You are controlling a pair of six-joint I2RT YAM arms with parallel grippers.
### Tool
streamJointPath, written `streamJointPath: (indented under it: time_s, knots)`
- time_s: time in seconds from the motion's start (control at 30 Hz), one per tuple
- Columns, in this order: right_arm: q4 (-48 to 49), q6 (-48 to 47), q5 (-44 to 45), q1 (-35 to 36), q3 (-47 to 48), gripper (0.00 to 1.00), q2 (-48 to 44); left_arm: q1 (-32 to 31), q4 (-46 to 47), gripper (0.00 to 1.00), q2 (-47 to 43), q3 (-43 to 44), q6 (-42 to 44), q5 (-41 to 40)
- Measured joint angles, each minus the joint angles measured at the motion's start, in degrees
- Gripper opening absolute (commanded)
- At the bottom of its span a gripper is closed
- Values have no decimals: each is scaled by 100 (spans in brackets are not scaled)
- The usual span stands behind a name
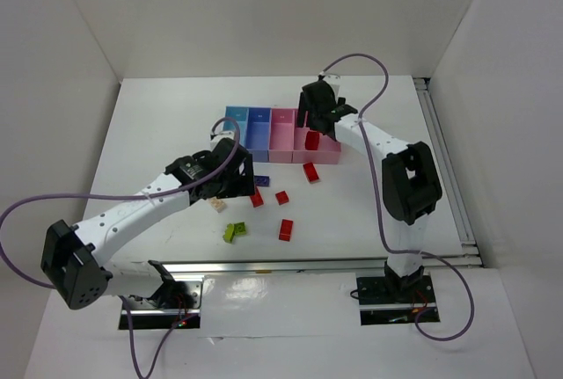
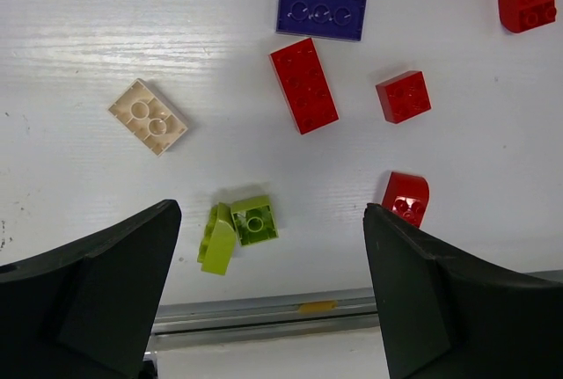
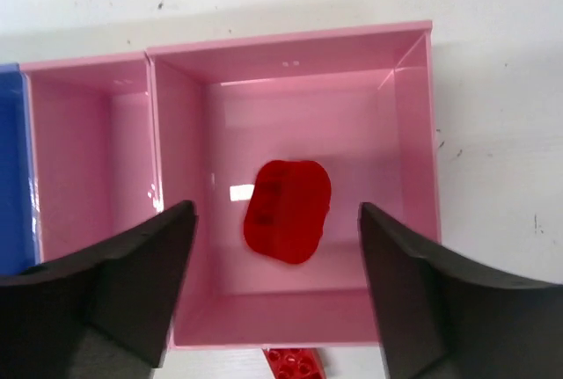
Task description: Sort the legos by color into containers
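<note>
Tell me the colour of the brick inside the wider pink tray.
Red. The small plastic brick looks blurred but shows best in the right wrist view.

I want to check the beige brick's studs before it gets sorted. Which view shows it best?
The left wrist view: the beige brick lies flat, large and unobstructed, but with its underside, not its studs, facing the camera. The top external view shows it only as a tiny pale speck, too small for studs. The right wrist view does not show it.
</note>
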Motion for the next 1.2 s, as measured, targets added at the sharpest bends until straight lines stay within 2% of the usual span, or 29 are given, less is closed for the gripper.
streamJointPath:
  time_s: [0.23, 0.33, 0.47, 0.6, 0.97, 1.03, 1.2]
  knots:
    - [-146, -175, 20, 20, 190, 90, -175, 0, -59, 95, 101, 0, -20, -70]
    - [-66, -197, 26, 170, -573, 90, -896, 0, -92, 95, 37, 0, -20, -142]
    - [-9, -136, -57, 472, -2044, 90, -2433, 0, -142, 96, -160, 0, -17, -229]
    - [59, -42, -116, 785, -2789, 90, -3279, 0, -140, 98, -267, 0, -4, -188]
    - [101, 81, 31, 1510, -3101, 92, -3213, 0, -120, 99, -435, -9, 155, 107]
    - [101, 120, 22, 1683, -3097, 97, -3126, 0, -120, 99, -518, -9, 177, 166]
    - [-90, 107, -149, 1847, -2697, 97, -2754, 0, -70, 99, -859, -96, 155, 348]
